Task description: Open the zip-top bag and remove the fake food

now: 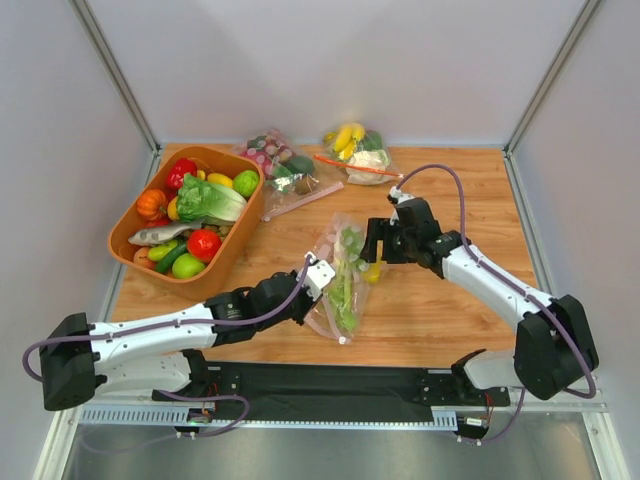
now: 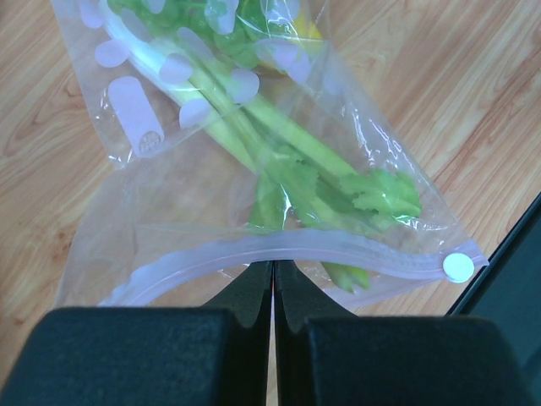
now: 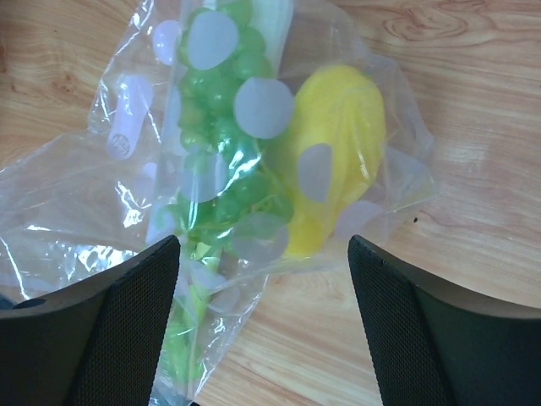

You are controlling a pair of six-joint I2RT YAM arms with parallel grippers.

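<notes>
The zip-top bag (image 1: 340, 285) lies in the middle of the table, clear with pale dots. Inside are the leafy stalk (image 1: 344, 298), the yellow lemon piece (image 1: 372, 272) and the green grapes (image 1: 351, 240). My left gripper (image 1: 322, 282) is at the bag's left edge. In the left wrist view it (image 2: 275, 264) is shut on the bag's plastic just under the pink zip strip (image 2: 338, 246); the stalk (image 2: 287, 144) shows beyond. My right gripper (image 1: 373, 250) is open at the bag's right side. In the right wrist view it (image 3: 264, 283) straddles the bag's corner below the lemon (image 3: 338, 152) and grapes (image 3: 220, 127).
An orange basket (image 1: 226, 262) of fake vegetables stands at the left. Two other clear bags lie at the back: one with dark grapes (image 1: 277, 162), one with a banana and cauliflower (image 1: 356, 150). A black strip (image 1: 330, 380) runs along the near edge.
</notes>
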